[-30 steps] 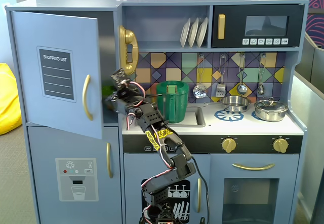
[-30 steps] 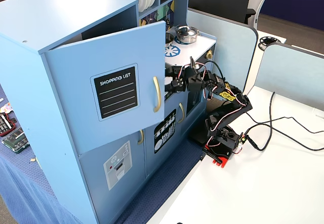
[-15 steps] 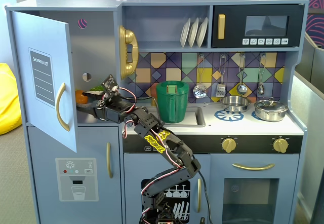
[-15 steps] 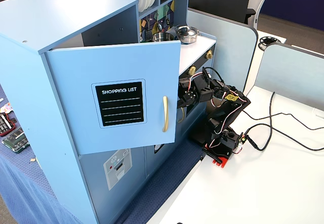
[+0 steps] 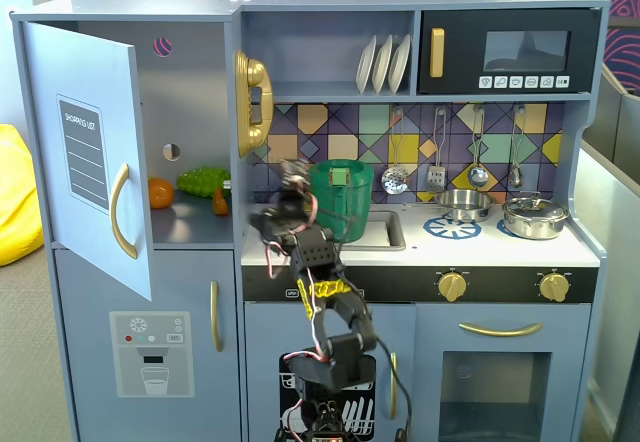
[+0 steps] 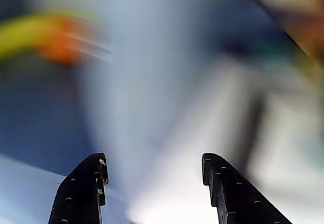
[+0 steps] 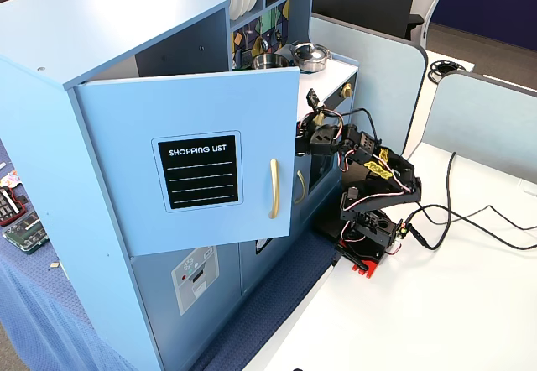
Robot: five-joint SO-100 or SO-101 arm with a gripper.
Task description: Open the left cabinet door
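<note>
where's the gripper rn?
In a fixed view the gripper is clear of the left cabinet door, which stands swung open at left, and sits just left of the green pitcher by the sink; its jaws look open in the wrist view.

black jointed arm [image 5: 325, 312], yellow sticker, red and white wires, red base; black tool [image 6: 152, 193] fingers with screws.

The arm [image 5: 325, 307] rises from its base in a folded pose, upper links raised and motion-blurred in a fixed view. The gripper [image 6: 154, 171] is empty, with its two black fingers [image 6: 81, 191] spread wide apart in the wrist view.
</note>
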